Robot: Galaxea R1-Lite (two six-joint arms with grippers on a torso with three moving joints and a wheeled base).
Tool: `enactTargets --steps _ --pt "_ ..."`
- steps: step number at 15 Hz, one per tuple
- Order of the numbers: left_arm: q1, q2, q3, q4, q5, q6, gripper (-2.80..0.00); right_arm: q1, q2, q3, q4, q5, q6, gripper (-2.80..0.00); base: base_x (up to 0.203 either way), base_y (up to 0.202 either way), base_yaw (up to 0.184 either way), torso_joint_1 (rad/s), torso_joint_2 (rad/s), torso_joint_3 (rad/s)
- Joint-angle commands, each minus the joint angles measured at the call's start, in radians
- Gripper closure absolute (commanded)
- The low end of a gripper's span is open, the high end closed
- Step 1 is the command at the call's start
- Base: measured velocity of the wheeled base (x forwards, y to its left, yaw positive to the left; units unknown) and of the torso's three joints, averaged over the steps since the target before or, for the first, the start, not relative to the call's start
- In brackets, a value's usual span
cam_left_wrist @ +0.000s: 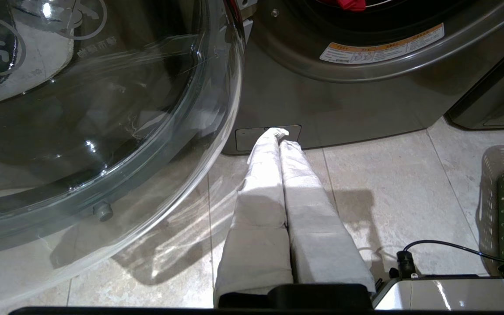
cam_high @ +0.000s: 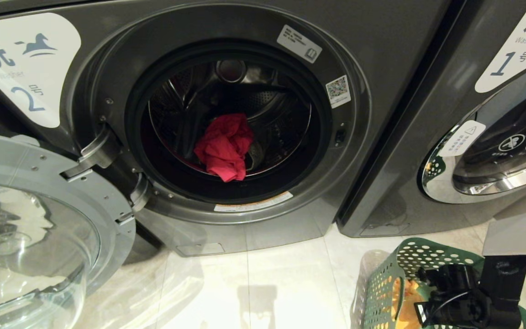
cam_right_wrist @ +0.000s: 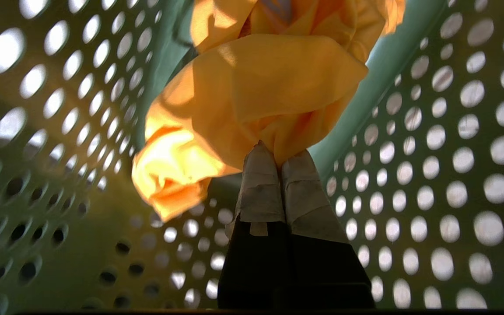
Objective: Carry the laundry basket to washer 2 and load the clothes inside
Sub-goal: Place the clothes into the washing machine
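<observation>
At lower right, yellow-orange cloth (cam_right_wrist: 252,83) is pinched by the right claw (cam_right_wrist: 278,153) inside the laundry basket (cam_high: 381,283); the left claw (cam_left_wrist: 278,133) is pressed together, empty.

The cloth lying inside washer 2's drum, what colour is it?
Red-pink. The cloth shows best in the head view, bunched in the drum of washer 2.

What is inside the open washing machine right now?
A crumpled red cloth lies at the front of washer 2's drum. The drum's shadowed back and anything beneath the cloth can't be seen.
</observation>
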Motion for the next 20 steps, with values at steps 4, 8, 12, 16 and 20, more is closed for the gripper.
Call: enactTargets --steps 4,8,12,16,20 --pt "0.0 0.0 0.0 0.0 0.0 0.0 0.0 -0.001 -0.28 0.23 -0.004 0.001 0.022 0.0 0.0 0.0 0.0 0.0 0.0 0.0" --pt "0.0 0.0 0.0 0.0 0.0 0.0 0.0 -0.002 -0.531 0.406 -0.003 -0.001 0.046 0.0 0.0 0.0 0.0 0.0 0.0 0.0" --pt "0.0 0.0 0.0 0.0 0.0 0.0 0.0 -0.001 -0.852 0.549 -0.006 -0.002 0.047 0.0 0.0 0.0 0.0 0.0 0.0 0.0" --pt "0.0 0.0 0.0 0.0 0.0 0.0 0.0 0.0 -1.182 0.59 -0.025 -0.037 0.014 0.0 0.0 0.0 0.0 0.0 0.0 0.0" --pt "0.0 0.0 0.0 0.0 0.0 0.0 0.0 0.0 -1.415 0.546 -0.158 -0.083 -0.088 0.0 0.0 0.0 0.0 0.0 0.0 0.0"
